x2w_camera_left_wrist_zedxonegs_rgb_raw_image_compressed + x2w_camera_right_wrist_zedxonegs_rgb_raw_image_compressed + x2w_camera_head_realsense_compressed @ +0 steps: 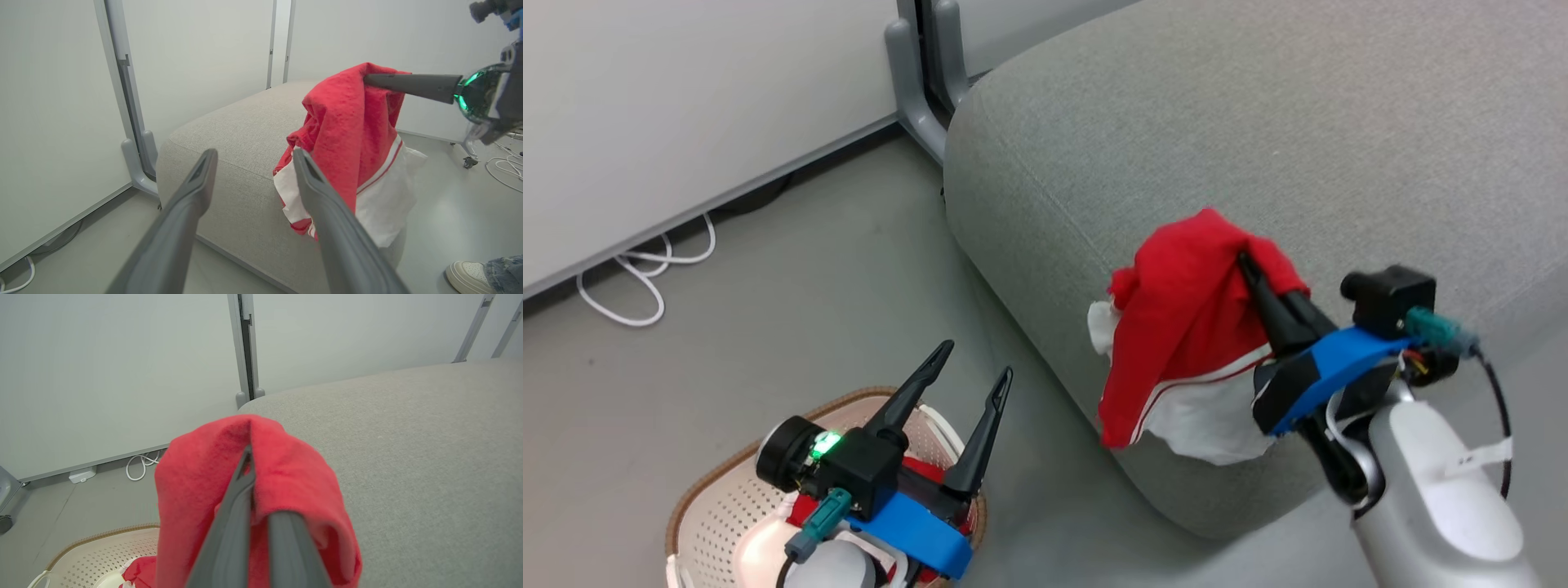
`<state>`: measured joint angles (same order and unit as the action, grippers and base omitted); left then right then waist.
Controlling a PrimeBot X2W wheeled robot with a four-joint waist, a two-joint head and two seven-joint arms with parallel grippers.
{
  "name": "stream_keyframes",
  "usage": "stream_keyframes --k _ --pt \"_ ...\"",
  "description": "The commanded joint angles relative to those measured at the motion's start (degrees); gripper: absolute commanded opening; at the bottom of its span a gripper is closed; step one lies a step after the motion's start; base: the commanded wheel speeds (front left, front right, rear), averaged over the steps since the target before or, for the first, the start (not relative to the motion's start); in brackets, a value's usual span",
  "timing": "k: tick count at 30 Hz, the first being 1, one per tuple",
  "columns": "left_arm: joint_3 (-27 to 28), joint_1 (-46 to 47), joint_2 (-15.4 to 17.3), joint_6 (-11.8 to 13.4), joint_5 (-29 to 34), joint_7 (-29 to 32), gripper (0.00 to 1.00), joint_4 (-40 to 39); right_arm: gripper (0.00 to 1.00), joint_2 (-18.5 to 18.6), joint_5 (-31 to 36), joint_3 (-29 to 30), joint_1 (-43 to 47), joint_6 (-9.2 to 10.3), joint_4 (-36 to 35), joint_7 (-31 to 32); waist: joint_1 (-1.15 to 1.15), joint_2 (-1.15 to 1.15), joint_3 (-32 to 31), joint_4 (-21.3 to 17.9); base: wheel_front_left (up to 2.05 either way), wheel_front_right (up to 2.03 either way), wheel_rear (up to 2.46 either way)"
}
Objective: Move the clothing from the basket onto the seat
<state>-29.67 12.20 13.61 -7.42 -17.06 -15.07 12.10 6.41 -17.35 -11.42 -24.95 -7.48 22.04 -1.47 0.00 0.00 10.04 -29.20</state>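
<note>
Grey fabric sofa (1258, 122) stands on grey floor (809, 310) by a white wall (686, 98), cable (645, 282) far left; right gripper (1245, 261) pinches 1 red garment (1176, 327) at its near edge, left gripper (977, 360) spread above the basket (711, 506).

basket (711, 498): cut by bottom edge | second garment (138, 572): mostly hidden | shoe (466, 273): cropped at edge

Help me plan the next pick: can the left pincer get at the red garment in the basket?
Probably yes. The open left pincer hovers above the basket, with the red garment beneath it and nothing between; the right pincer holds the other garment over the sofa.
</note>
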Motion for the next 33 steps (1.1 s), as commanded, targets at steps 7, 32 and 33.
stream_keyframes --k 7,32,33 --pt "-1.5 4.5 3.2 -0.1 0.7 -0.2 1.00 -2.3 0.00 5.5 -5.6 5.0 -13.0 -0.03 3.4 2.2 0.00 0.00 9.1 4.1 0.00 0.00 0.00" --pt "-6.2 15.6 8.5 -0.1 3.3 -0.2 1.00 -9.1 0.00 15.3 -5.2 26.3 -27.7 -0.03 25.2 -8.6 0.00 0.00 28.5 12.0 0.00 0.00 0.00" --pt "-6.2 15.7 8.4 -0.1 3.2 -0.2 1.00 -9.0 0.00 15.3 -4.8 26.4 -27.9 -0.03 26.2 -9.1 0.00 0.00 28.5 12.0 0.00 0.00 0.00"
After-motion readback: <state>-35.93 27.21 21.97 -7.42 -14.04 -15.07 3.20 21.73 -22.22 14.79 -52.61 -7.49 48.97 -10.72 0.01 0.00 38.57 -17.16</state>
